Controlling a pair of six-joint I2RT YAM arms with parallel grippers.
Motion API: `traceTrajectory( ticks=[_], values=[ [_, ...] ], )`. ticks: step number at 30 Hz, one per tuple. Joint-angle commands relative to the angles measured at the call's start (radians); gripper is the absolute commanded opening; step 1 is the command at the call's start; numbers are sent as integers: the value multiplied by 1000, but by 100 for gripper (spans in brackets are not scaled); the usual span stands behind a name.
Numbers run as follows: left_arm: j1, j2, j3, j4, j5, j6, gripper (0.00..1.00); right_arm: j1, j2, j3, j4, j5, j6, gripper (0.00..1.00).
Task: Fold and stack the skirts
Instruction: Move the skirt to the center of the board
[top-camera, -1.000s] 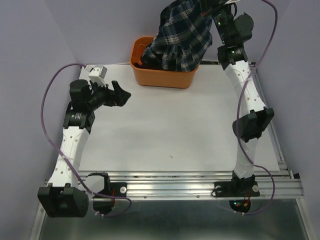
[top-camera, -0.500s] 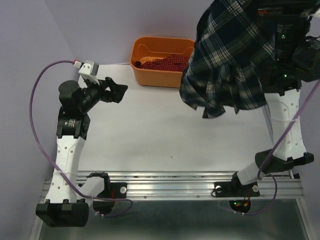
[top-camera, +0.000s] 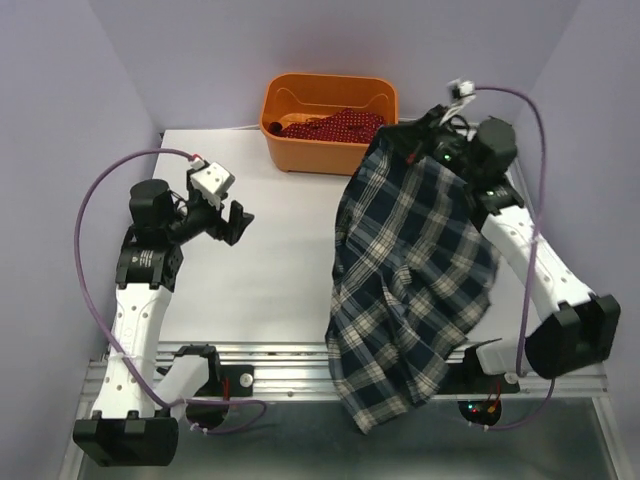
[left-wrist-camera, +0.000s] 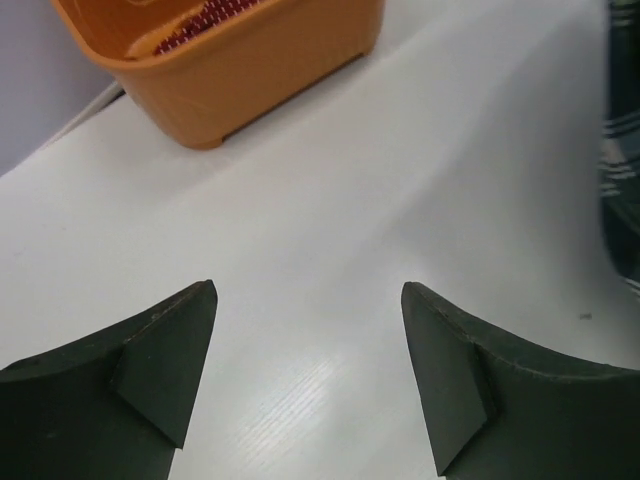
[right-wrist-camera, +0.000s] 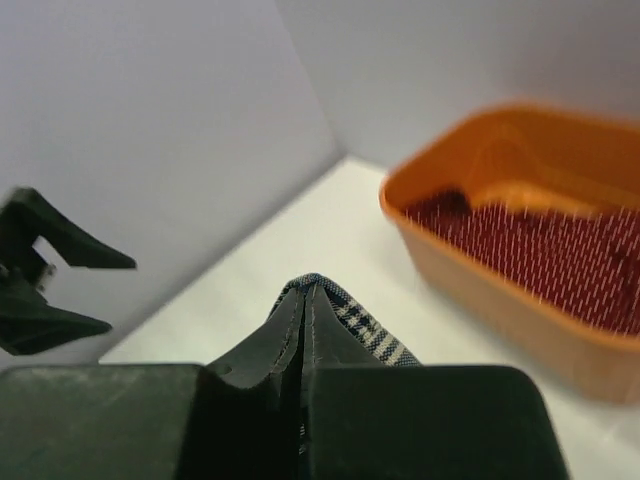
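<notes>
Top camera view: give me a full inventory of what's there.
tartan skirt: one, navy-green with white lines, hanging from right gripper over table's right side
red skirt: one, red with pale dots, in the tub
tub: one, orange, table's far edge
table: one, white, beneath all
cables: two, purple, one along each arm
left gripper: one, black, open, empty, above table's left side
right gripper: one, black, shut on tartan skirt, far right

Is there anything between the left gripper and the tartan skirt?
Nothing visible does. Only bare table lies between the open left gripper and the tartan skirt; the orange tub stands farther back, off that line.
</notes>
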Motion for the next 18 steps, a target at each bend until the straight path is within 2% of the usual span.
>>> traceTrajectory(
  ticks=[1,6,9,11,13,15,18],
  values=[
    [2,-16,-90,-90,44,259,85,45,114,-28,-6,-77,-6,1],
    [2,13,-177,-56,46,316,78,175,310,38,29,-20,-69,1],
    [-6,80,-173,-65,47,371,73,176,375,68,3,47,-73,1],
    [-47,138,-162,-45,22,388,67,176,364,76,-49,95,-128,1],
    [-93,175,-150,-42,5,431,65,176,337,61,-133,83,-189,1],
    [-198,221,-139,-30,-56,522,65,176,285,39,-201,71,-232,1],
    [-291,289,-140,14,-113,660,68,176,210,-14,-314,122,-315,1]
  ],
)
